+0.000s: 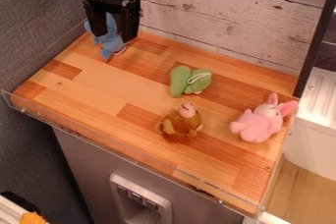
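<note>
While the green toy (190,80) lies near the middle of the counter (98,81), the tool (114,38) is well off to its left and farther back, right at the blue toy (110,47). As far as it can be judged, work is at the blue toy alone: it is down at the counter with the tool around its upper part, and no lift can be made out. The green toy, the brown toy (181,124) and the pink toy (260,121) lie free, none of them touched by the tool. The tool points down with its two fingers standing well apart, blue cloth showing between them and also past the outer side of the left-hand one in the view. No firm squeeze shows, and whether either finger touches the cloth I cannot tell. The blue toy's narrow lower end points down toward the wood. The brown toy sits just in front of the green toy, near but apart; the pink toy, ears up, is to the green toy's right and farther forward. A thin white cord crosses the green toy, and a pale plank wall (216,14) rises behind it.
</note>
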Robot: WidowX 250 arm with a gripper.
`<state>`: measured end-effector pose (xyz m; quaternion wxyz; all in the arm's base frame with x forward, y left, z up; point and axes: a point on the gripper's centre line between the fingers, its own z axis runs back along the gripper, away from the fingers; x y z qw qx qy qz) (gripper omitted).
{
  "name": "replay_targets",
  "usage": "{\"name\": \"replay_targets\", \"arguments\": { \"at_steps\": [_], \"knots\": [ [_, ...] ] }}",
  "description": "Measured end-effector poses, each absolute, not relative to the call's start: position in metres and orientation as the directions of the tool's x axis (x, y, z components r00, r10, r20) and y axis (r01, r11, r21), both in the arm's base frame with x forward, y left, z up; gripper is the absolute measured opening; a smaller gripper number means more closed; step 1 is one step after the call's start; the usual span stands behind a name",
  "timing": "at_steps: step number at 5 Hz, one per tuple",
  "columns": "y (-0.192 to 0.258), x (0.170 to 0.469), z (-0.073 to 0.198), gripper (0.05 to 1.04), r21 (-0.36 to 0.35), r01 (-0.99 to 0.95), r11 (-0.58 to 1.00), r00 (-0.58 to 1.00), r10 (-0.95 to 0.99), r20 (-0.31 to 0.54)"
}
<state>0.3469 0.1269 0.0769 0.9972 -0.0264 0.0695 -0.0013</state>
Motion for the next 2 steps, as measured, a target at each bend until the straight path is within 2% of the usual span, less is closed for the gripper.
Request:
{"name": "replay_targets", "arguments": {
  "at_steps": [2],
  "knots": [
    [0.1289,0.3595,0.074,1.0,-0.035,-0.277,0.96,0.952,0.27,-0.143]
  ]
}}
